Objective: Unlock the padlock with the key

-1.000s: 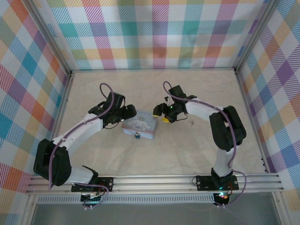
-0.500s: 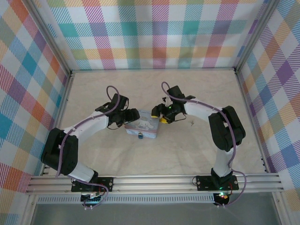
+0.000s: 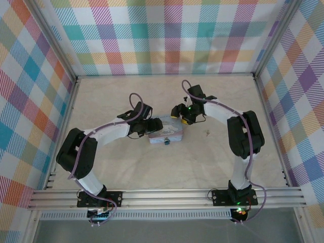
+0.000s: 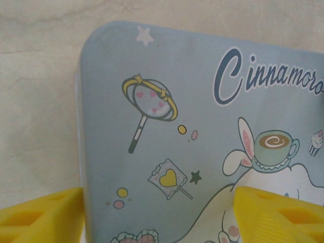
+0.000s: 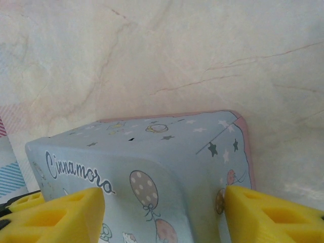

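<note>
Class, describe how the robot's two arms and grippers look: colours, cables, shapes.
The left arm and right arm have white and black segments, each with a purple cable looping along it. The left gripper and right gripper carry chunky yellow fingers with hollow cut-outs.

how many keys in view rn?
1: a small key lies on the table, right of the tin and apart from it. More could be hidden under the arms.

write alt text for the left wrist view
Close-up of a pale blue cartoon tin on a marbled table. The yellow fingertips of the left hand sit at the bottom, one beside the tin's edge, one over its lid.
</note>
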{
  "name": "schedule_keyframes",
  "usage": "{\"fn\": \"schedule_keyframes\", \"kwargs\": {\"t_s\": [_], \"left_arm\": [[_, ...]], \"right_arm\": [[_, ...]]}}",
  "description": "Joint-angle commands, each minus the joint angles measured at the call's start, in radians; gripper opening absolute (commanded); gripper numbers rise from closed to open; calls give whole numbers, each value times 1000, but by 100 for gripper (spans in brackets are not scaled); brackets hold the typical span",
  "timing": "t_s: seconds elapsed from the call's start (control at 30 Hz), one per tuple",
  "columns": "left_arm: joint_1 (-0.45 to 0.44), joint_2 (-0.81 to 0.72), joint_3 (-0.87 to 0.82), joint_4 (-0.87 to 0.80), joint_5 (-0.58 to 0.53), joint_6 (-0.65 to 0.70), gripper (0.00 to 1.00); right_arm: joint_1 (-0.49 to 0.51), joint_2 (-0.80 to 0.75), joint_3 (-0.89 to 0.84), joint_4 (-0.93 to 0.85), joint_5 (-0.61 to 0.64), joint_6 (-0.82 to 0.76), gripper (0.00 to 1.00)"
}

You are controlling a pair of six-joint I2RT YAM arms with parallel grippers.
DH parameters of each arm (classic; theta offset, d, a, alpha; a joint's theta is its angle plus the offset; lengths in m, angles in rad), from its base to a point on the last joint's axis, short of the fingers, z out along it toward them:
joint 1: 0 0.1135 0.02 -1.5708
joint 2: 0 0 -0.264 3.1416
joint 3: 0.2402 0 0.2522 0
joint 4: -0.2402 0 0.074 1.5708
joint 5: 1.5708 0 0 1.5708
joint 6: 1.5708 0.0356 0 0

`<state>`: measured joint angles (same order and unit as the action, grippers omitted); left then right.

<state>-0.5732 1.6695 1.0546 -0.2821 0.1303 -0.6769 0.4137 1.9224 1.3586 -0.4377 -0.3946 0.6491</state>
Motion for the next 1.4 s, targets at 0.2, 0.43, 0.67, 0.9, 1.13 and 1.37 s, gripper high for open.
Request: {"fn": "schedule_keyframes", "kwargs": {"t_s": [0.2, 0.43, 0.67, 0.9, 1.13, 1.37], "left_arm": [[-22, 14, 54, 81, 19, 8, 81], [-22, 24, 73, 87, 15, 27, 82], [-22, -14, 54, 57, -21, 20, 87], [-6, -132, -9, -36, -92, 25, 90], [-29, -231, -33, -99, -55, 31, 86], [-125, -247, -22, -103, -5, 37, 85]], "right_arm": [[16, -28, -24, -10, -57, -2, 63], [16, -82, -81, 8, -55, 16, 63], [-8, -123, -63, -71, 31, -28, 70], [-80, -227, -89, -198, 203, -89, 69], [-165, -263, -124, -334, 409, -143, 65], [-226, -196, -155, -340, 419, -161, 52]]}}
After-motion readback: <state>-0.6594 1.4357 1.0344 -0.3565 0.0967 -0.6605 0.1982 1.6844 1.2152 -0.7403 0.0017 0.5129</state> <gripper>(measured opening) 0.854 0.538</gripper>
